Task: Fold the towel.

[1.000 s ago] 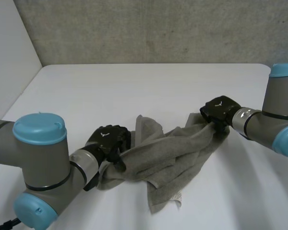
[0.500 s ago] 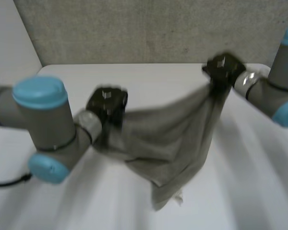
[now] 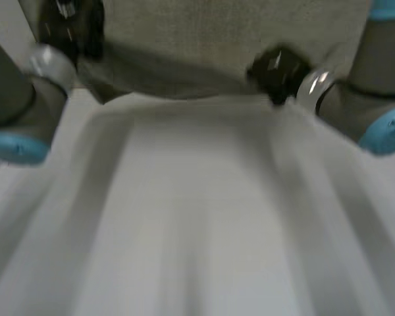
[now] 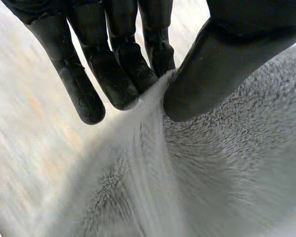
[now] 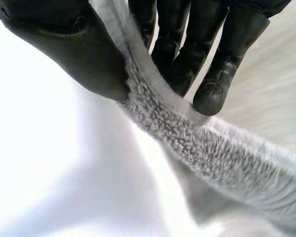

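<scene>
Fingers (image 4: pixel 116 81) of the left hand (image 3: pixel 67 27) are held straight and pinch an edge of the towel (image 4: pixel 227 163) against the thumb (image 4: pixel 222 69). The cloth fans out beyond the fingertips. In the head view this hand stands high over the far left of the worktop (image 3: pixel 197 217).

Between the hands the towel hangs in the air as a stretched grey band. No part of it is seen resting on the worktop.

At the right hand (image 3: pixel 276 69), the fingers (image 5: pixel 212 84) pinch the towel's edge against that hand's thumb in the same manner. The cloth leaves the pinch as a narrow rolled strip.

Change: one second ago the towel lay crumpled on the worktop between two low hands. Half a second ago it was partly raised, with a tail still trailing. Both hands are now higher and the towel is clear of the surface.

Assessment: the towel is being opened out, and the fold itself has not begun. The next move probably requires both pinches to hold while the cloth is laid flat; a slip at either edge would let it bunch again.
</scene>
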